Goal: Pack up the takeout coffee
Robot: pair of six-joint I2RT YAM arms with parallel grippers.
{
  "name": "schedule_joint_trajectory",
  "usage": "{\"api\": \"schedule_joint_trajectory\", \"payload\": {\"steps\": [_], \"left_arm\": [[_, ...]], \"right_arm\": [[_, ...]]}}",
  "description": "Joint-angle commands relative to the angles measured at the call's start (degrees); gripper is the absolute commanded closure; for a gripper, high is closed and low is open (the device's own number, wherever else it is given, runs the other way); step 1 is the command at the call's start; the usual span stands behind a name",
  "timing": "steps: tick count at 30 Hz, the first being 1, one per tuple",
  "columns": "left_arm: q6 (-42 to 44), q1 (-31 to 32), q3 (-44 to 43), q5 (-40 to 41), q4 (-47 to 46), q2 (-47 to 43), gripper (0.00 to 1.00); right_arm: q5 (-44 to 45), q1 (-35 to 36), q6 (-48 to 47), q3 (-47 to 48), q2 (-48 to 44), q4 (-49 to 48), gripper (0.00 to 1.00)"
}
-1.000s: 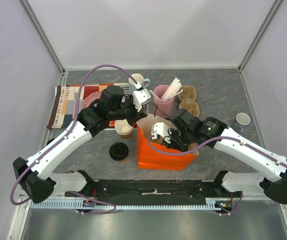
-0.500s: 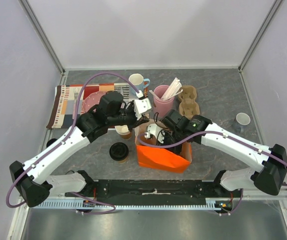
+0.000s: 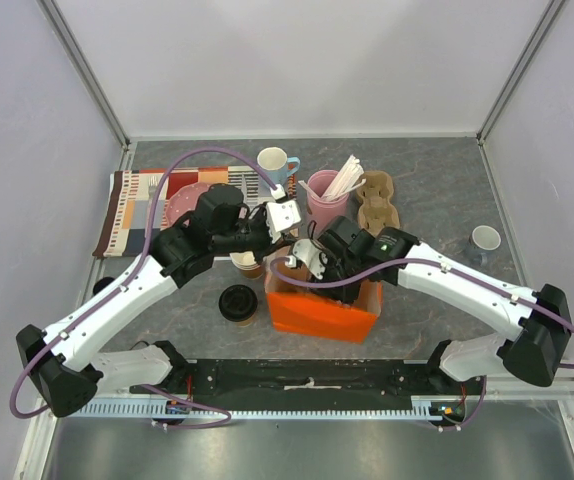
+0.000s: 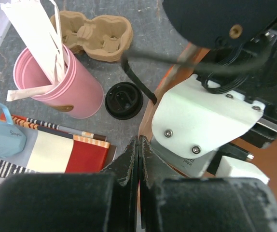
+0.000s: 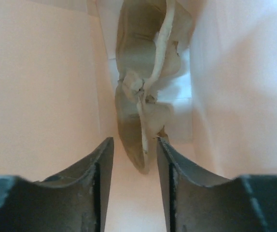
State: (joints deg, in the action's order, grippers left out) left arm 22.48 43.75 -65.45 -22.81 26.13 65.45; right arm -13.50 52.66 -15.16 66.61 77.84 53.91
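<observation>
One takeout coffee point(image 3: 237, 303) stands on the table point(image 3: 447, 200), just left of the orange bag point(image 3: 317, 315) and outside it. The left gripper point(image 4: 138, 145) is closed, apparently pinching the bag's rim. The right gripper point(image 5: 134, 143) is inside the bag, fingers apart, with a pulp carrier point(image 5: 143, 82) beyond them.

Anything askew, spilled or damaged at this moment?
Inside the orange bag, what looks like a pulp cup tray stands on edge instead of lying flat on the bottom. The right pincer hangs open over it; the left pincer pinches the bag's rim.
</observation>
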Motion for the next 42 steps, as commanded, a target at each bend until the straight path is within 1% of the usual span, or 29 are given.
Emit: {"api": "schedule_joint_trajectory", "payload": {"steps": [1, 2, 3, 6, 8, 9, 10, 11, 18, 27, 31, 33, 35, 38, 42], "left_arm": [[2.74, 0.29, -0.47, -1.80, -1.61, -1.38, 0.98], [2.83, 0.29, -0.55, -1.89, -1.52, -1.38, 0.98], [2.92, 0.29, -0.64, -2.24, -1.00, -1.29, 0.98], [2.92, 0.37, -0.82, -2.50, -0.56, -1.20, 0.98], [3.01, 0.29, -1.17, -2.24, -0.38, -0.68, 0.98], [2.83, 0.29, -1.34, -2.24, -0.20, -0.59, 0.98], [2.83, 0.29, -1.78, -2.24, 0.49, -0.33, 0.98], [2.66, 0.37, -2.05, -2.24, 0.94, 0.11, 0.98], [-0.15, 0.29, -2.49, -0.75, 1.64, 0.91, 0.98], [-4.37, 0.29, -1.70, 2.59, 1.20, 0.82, 0.98], [-9.90, 0.20, -1.87, 5.22, -0.02, 1.43, 0.98], [-11.93, 0.11, -1.79, 4.79, -1.16, 1.61, 0.98], [-13.24, 0.20, -1.52, 4.35, -1.96, 1.61, 0.98], [-12.38, 0.11, -1.08, 3.91, -2.22, 1.61, 0.98], [-9.74, 0.20, -0.56, 4.17, -2.75, 1.70, 0.98]], "right_arm": [[1.72, 0.07, 1.80, 5.63, -1.03, -0.56, 0.49], [1.55, 0.16, 2.15, 6.86, -1.11, -0.56, 0.47], [1.54, 0.24, 2.24, 7.39, -1.55, -0.56, 0.41], [2.07, 0.51, 2.67, 10.11, -1.73, -0.12, 0.31], [2.33, 0.95, 2.94, 11.69, -1.73, 0.49, 0.26], [2.25, 1.04, 3.20, 11.96, -1.90, 0.58, 0.17], [2.42, 1.04, 3.47, 12.23, -1.99, 0.58, 0.13], [2.68, 1.12, 3.73, 12.58, -2.34, 0.58, 0.02], [6.55, 1.13, 6.10, 17.76, -2.52, 0.41, 0.02], [9.19, 1.21, 13.04, 22.95, -4.01, 0.14, 0.02], [12.96, 1.21, 15.07, 23.83, -6.03, -0.38, 0.02], [16.21, 1.21, 14.98, 23.04, -6.65, -0.65, 0.02], [19.98, 1.21, 16.91, 22.34, -7.79, -0.74, 0.02], [22.19, 1.12, 17.71, 22.42, -9.72, -1.88, 0.02], [20.71, 1.21, 17.71, 23.56, -9.82, -4.07, 0.02]]}}
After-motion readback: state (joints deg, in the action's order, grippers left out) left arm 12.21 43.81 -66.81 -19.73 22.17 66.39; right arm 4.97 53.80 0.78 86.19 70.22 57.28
